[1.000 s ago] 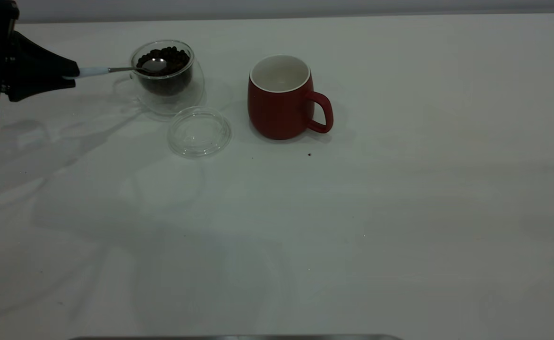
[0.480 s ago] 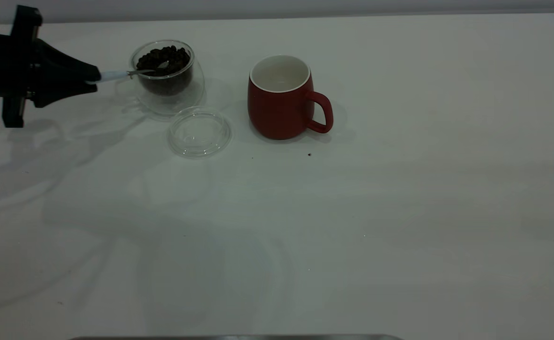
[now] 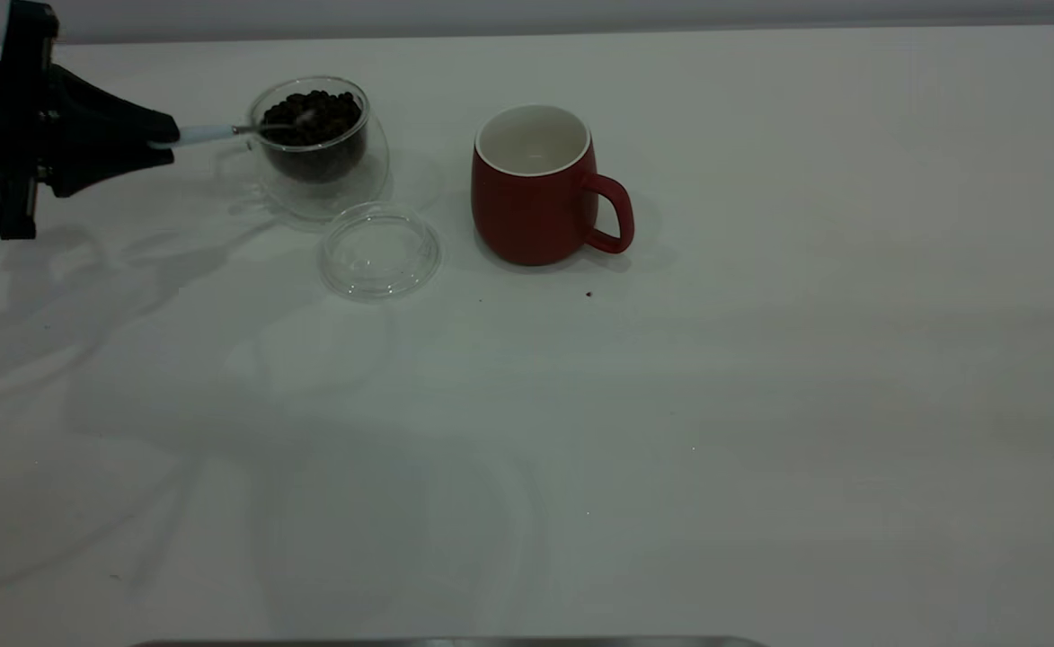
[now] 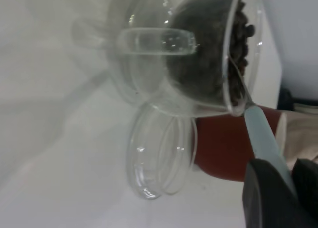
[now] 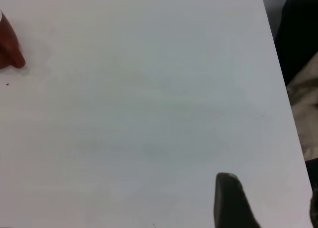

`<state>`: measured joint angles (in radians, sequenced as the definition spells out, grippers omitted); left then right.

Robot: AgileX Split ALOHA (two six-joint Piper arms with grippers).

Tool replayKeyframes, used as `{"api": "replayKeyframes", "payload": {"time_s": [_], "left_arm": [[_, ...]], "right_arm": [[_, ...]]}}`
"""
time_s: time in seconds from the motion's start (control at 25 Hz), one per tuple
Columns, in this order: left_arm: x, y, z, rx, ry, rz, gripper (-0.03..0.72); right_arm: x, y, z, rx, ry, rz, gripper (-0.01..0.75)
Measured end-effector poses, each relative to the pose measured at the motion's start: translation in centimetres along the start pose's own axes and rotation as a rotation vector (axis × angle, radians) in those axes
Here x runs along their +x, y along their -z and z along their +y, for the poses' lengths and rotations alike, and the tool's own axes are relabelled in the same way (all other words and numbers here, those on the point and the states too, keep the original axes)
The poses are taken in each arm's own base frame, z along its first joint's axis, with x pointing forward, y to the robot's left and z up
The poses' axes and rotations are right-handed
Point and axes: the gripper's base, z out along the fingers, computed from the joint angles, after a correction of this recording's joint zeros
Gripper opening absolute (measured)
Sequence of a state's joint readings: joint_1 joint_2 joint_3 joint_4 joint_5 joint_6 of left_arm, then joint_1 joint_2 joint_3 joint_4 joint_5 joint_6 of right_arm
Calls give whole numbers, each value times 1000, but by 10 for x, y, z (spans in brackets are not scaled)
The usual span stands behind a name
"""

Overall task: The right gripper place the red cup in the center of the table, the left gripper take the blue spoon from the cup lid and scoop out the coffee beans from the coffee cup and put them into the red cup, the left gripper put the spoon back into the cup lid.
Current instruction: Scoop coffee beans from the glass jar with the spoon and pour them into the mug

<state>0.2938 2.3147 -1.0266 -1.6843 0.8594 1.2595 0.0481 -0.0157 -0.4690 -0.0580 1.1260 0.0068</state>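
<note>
Left pincer (image 3: 163, 144) sits at the far left of the table (image 3: 670, 404), its jaws clamped on the pale blue handle of the spoon (image 3: 221, 133). From the pincer the spoon runs straight ahead, toward the right, its long axis nearly level, and the bowl end lies buried among the coffee beans (image 3: 315, 112) in the glass cup (image 3: 315, 148) just in front of the fingertips. In the left wrist view the handle (image 4: 266, 138) crosses the glass rim and the metal neck dips into the beans. Whether the bowl holds a load I cannot tell, since the beans hide it.

Ahead of the pincer and a little nearer the camera lies the clear lid (image 3: 380, 250), bare, just beside the glass cup. Farther along the same line, well beyond the lid, stands the red cup (image 3: 535, 189), upright, mouth open, handle turned away from the pincer; its inside looks empty. One stray bean (image 3: 589, 293) lies near its base.

Judging from this, scooping is under way, and the coming carry must go rightward along the spoon's own axis, kept level.

Right pincer (image 5: 233, 203) shows only as two dark fingers at the edge of its own wrist view, well apart from the red cup; its fingers are apart.
</note>
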Motion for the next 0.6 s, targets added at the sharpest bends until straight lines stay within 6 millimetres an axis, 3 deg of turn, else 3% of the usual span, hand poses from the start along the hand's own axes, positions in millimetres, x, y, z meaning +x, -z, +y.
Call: {"api": "replayKeyframes", "payload": {"time_s": [0.6], "left_arm": [[2,12,2,56,35,55,124]], "right_arm": [[0,0,0,0,0,0,412]]}}
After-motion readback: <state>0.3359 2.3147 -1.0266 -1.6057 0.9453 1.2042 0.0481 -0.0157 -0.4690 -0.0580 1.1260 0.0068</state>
